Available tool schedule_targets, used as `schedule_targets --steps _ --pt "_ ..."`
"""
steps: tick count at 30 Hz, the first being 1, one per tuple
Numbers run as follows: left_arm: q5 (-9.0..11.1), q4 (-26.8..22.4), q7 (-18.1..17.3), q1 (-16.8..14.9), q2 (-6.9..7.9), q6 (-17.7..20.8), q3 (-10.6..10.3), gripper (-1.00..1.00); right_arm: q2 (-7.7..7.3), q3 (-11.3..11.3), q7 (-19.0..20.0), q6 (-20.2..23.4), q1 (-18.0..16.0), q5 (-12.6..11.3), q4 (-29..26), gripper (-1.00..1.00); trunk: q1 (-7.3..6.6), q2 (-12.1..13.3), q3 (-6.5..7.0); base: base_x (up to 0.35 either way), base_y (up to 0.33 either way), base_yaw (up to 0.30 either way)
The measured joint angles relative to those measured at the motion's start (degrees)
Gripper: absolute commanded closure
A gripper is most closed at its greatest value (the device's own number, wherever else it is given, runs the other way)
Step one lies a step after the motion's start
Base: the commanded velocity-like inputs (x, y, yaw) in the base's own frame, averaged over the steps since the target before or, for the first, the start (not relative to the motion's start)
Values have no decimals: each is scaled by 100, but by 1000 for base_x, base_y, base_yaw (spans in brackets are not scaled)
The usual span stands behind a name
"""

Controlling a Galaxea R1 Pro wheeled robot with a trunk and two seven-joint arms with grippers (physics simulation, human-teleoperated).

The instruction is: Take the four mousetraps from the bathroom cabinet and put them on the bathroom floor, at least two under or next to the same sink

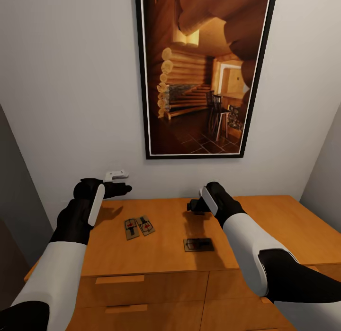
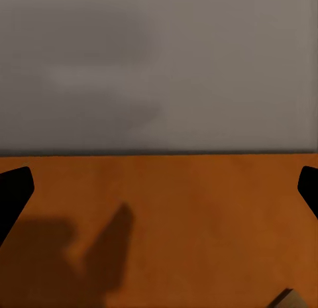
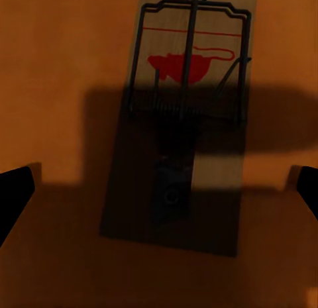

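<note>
Mousetrap [image 3: 179, 116]: lone one on the cabinet [image 1: 284, 226] top, below and nearer us than our right gripper [image 1: 195, 206].
Long axis: running along our fingers.
Right claw: wide open, empty.
Left gripper [image 1: 124, 188]: open, empty, near the pair [image 1: 139, 226].

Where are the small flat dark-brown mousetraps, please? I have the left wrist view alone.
Observer: Two flat dark-brown mousetraps lie side by side on top of the orange-brown wooden cabinet, nearer the robot than the left gripper.
Operator: Are there others?
Observer: A third mousetrap lies apart to their right, close by the right gripper.
Operator: Is that gripper open?
Observer: Yes. The right wrist view shows its fingertips wide apart, on either side of that mousetrap.
</note>
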Motion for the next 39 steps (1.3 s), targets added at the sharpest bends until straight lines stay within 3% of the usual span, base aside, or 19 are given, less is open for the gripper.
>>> schedule_targets --steps 22,23,39 --pt "1 0 0 0 0 0 0 -100 0 1 11 -2 0 11 -1 -100 0 1 0 0 0 0" --pt "2 0 0 0 0 0 0 -100 0 0 7 0 0 6 -3 100 0 1 0 0 0 0" --pt "4 1 0 0 -3 -1 0 -100 1 15 -6 31 1 -127 -27 100 0 1 0 0 0 0"
